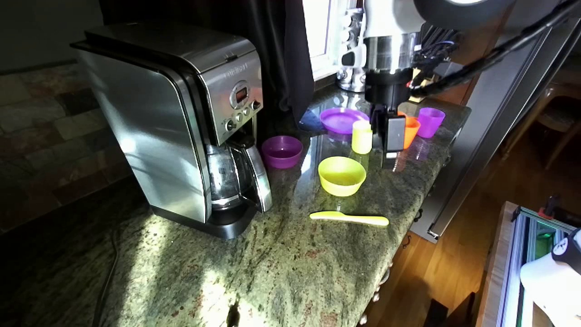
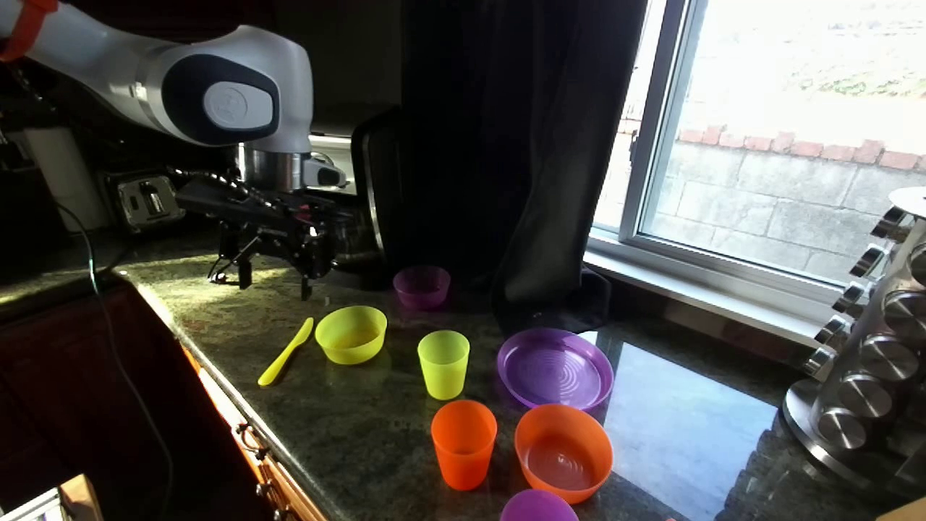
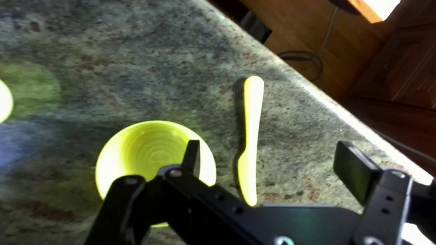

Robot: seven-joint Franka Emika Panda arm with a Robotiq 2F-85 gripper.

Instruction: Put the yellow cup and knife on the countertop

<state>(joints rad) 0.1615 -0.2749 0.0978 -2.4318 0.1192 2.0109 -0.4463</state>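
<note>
The yellow cup (image 1: 361,138) stands upright on the granite countertop (image 1: 281,272); it shows in both exterior views (image 2: 444,365). A slice of yellow at the left border of the wrist view (image 3: 4,101) looks like the cup. The yellow knife (image 1: 349,218) lies flat on the countertop near its front edge (image 2: 286,352). In the wrist view the knife (image 3: 251,136) appears between the spread fingers, farther below. My gripper (image 3: 272,163) is open and empty, in the air above the counter (image 2: 275,281). It also shows in an exterior view (image 1: 391,141).
A yellow bowl (image 3: 156,149) sits beside the knife, partly behind the left finger. Orange cup (image 2: 464,445), orange bowl (image 2: 564,452), purple plate (image 2: 555,367), purple bowl (image 1: 282,152) and purple cup (image 1: 430,121) stand around. A coffee maker (image 1: 181,113) stands at the wall. A spice rack (image 2: 868,376) stands near the window.
</note>
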